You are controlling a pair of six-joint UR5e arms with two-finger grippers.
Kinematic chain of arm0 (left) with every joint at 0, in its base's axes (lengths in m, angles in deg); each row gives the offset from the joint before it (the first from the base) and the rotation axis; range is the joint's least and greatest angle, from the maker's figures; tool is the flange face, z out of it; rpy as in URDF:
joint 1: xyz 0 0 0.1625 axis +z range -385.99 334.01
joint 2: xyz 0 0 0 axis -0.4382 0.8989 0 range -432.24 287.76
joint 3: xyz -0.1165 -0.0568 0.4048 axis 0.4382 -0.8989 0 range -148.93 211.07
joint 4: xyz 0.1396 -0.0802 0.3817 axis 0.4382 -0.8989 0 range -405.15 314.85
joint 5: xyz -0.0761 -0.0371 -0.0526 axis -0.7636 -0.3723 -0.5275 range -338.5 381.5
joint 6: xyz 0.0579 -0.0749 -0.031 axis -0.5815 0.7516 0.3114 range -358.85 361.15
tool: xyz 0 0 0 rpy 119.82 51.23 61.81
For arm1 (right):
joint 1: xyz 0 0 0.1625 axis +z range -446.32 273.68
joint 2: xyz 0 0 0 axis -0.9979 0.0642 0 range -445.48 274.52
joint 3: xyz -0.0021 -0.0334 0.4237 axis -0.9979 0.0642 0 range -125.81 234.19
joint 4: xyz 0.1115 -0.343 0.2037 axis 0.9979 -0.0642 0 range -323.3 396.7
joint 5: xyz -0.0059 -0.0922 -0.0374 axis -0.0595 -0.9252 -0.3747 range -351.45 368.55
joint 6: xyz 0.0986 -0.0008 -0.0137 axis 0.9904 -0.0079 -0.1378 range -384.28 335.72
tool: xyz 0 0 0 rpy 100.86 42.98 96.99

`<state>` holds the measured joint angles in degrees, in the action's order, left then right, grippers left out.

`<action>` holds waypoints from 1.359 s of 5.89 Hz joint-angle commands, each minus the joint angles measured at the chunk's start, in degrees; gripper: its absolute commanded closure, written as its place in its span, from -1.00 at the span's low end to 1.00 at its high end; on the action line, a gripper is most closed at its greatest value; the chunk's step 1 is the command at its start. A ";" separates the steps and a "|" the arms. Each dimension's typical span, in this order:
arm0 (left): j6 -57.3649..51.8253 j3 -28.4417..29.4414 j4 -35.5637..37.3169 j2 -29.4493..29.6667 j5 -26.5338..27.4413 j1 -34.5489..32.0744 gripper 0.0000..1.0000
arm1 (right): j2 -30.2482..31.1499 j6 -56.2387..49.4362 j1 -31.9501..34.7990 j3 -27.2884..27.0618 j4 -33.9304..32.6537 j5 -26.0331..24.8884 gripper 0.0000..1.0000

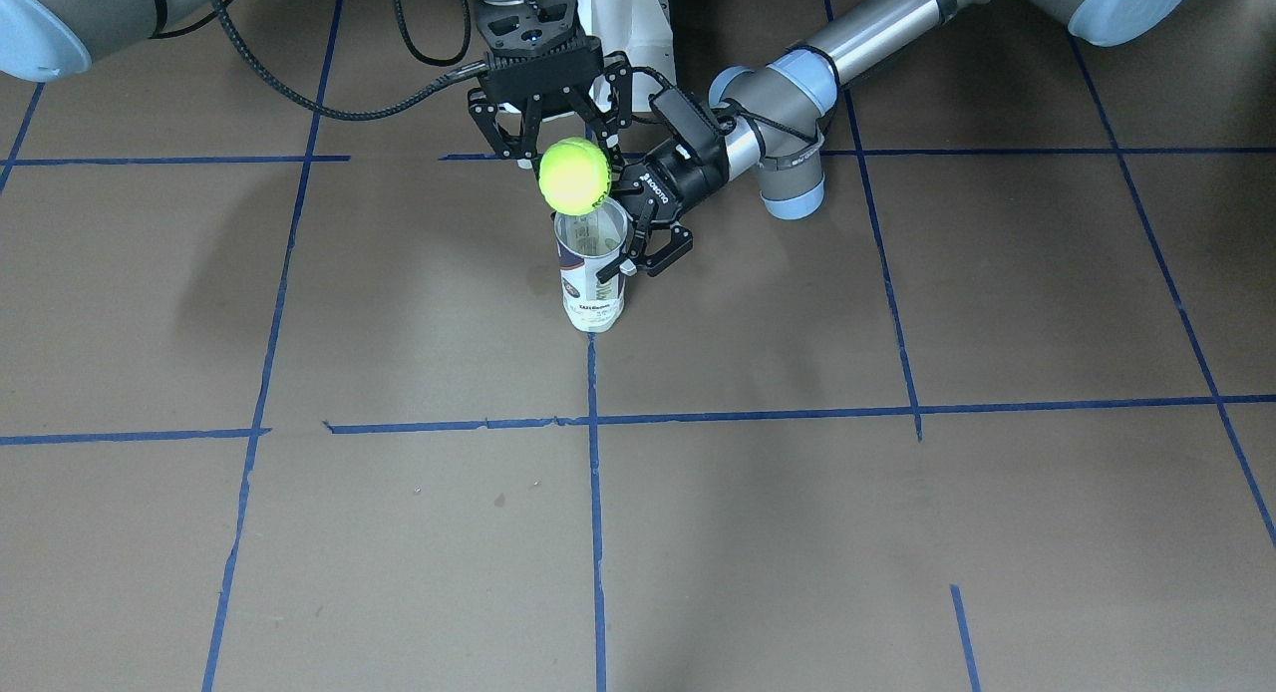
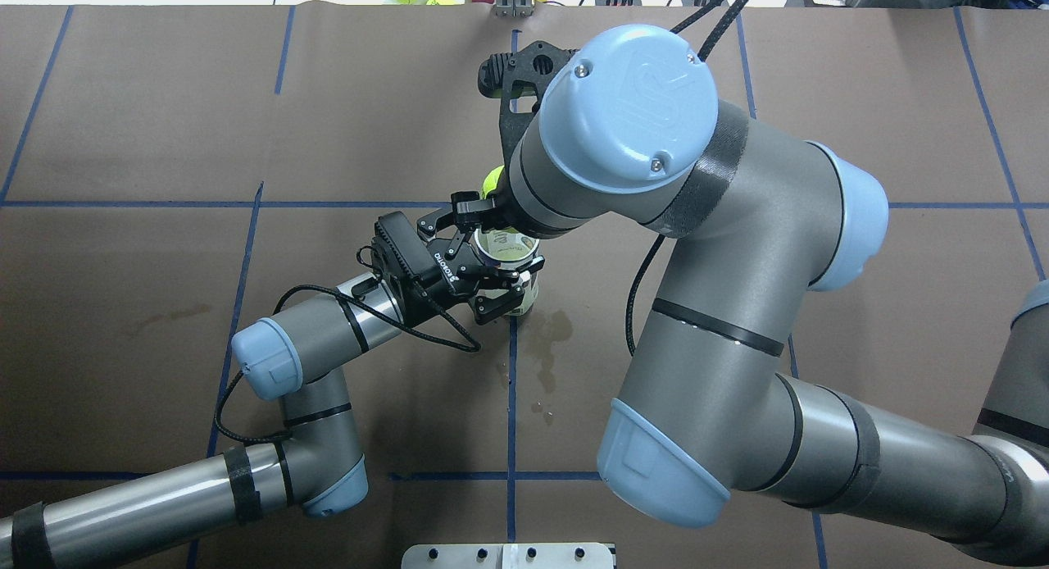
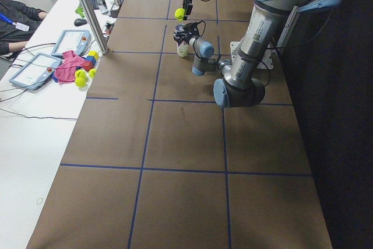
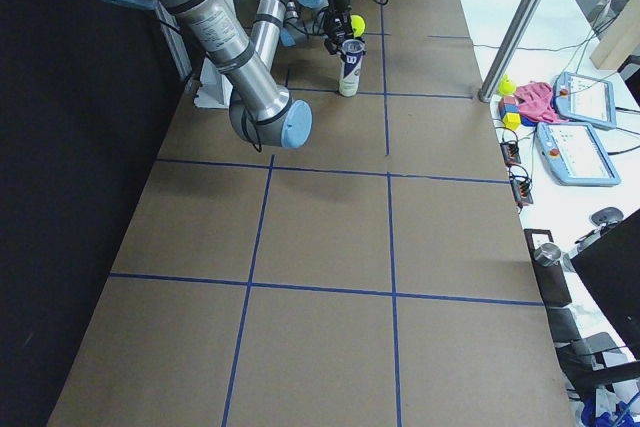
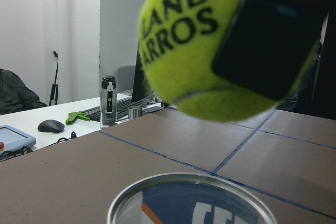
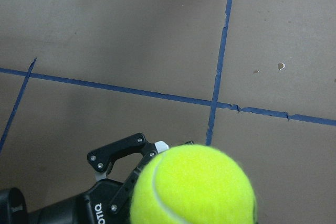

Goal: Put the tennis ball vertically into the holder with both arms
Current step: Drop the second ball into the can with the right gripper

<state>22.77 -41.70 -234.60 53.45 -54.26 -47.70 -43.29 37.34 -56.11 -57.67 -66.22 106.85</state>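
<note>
I had the right gripper (image 1: 570, 160) pointing straight down, its fingers opening around a yellow-green tennis ball (image 1: 575, 174). The left gripper (image 1: 630, 241) reached in sideways, clamped round the upper part of the holder (image 1: 594, 278), a clear tennis-ball can standing upright on the brown table (image 1: 897, 532). The ball hung just above the can's open rim (image 5: 191, 177), not yet inside; the left wrist view showed a gap between them. The can's long axis ran vertical, almost directly beneath the ball, so I judged the move a plain release by the right gripper.
</note>
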 commanded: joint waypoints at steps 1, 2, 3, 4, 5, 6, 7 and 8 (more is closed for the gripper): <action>0.00 0.00 -0.05 -0.01 0.00 0.00 -0.76 | 0.08 0.00 -0.24 -0.11 0.01 -0.39 -0.92; 0.00 0.00 -0.05 -0.01 0.00 0.00 -0.76 | 0.08 0.00 -0.24 -0.20 -0.08 -0.39 -0.92; 0.00 0.00 -0.05 -0.01 0.00 0.00 -0.76 | 0.08 -0.09 -0.24 -0.55 -0.08 -0.22 -0.97; 0.00 -0.17 -0.13 -0.01 0.00 0.00 -0.78 | 0.08 -0.26 -0.15 -0.73 -0.08 0.05 -0.98; -0.09 -0.26 -0.14 -0.01 0.00 -0.09 -0.80 | 0.34 -0.52 0.80 -1.60 -0.26 0.31 -0.98; -0.09 -0.44 -0.22 -0.01 0.78 -0.09 -0.87 | 1.39 -0.96 3.51 -1.69 -0.26 3.45 -0.98; -0.17 -0.44 -0.31 -0.01 0.79 -0.35 -0.92 | 3.05 -2.79 6.41 -1.69 -0.34 7.13 -0.98; -0.26 -0.70 -0.40 -0.01 1.14 -0.70 -0.98 | 4.64 -5.34 8.53 -1.69 -0.34 8.65 -0.98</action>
<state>22.59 -42.21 -234.91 53.44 -53.40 -48.11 -40.19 34.19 -49.88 -59.33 -66.54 113.42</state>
